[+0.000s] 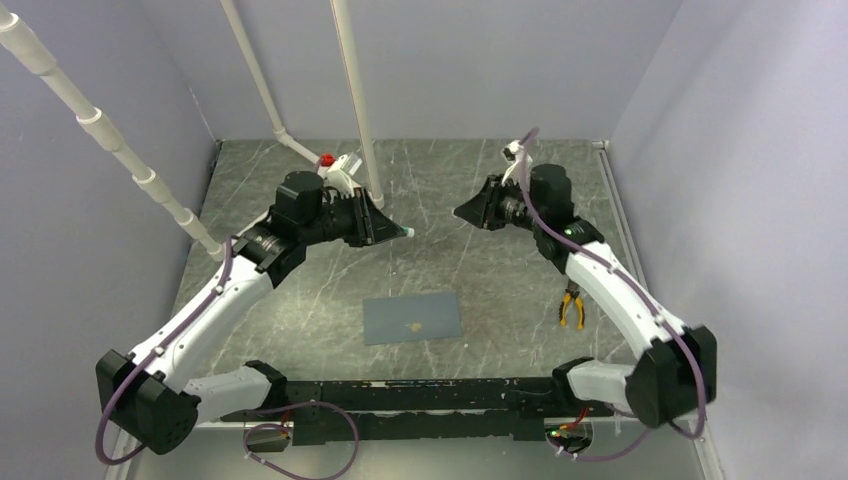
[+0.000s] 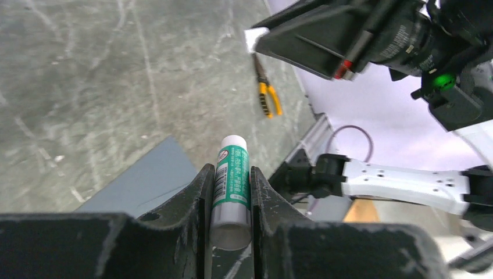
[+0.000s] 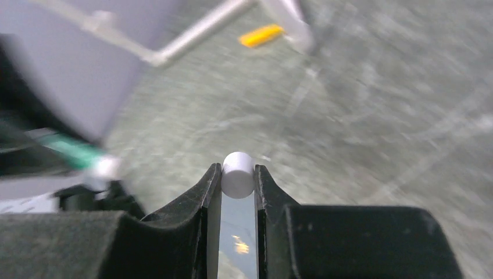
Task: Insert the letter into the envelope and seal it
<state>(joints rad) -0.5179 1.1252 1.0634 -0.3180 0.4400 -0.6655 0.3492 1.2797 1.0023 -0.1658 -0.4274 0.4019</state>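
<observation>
Two arms hover above the bench (image 1: 480, 170) with the envelope (image 1: 412, 318) lying flat at 6 o'clock, just ahead of their bases, a small tan spot at its centre. The left pincer (image 1: 400, 232) is pinching a green-labelled glue stick (image 2: 232, 180). The right pincer (image 1: 462, 213) is pinching a small white cylinder (image 3: 238, 173), probably the stick's cap. The two tips face each other in the air at about 12 o'clock from the envelope, near but apart.

No letter shows in any view. It is likely already inside the envelope, so the first half of the job looks done. Sealing appears to be the step in hand. Whether the flap is already glued down cannot be told.

Yellow-handled pliers (image 1: 571, 306) lie at 3 o'clock from the envelope, well apart from it, close to the right forearm. White pipes (image 1: 355, 90) rise at 11 o'clock behind the left arm. Walls close the bench on three sides. The space straight over the envelope is open, so a descent looks unobstructed for either arm.
</observation>
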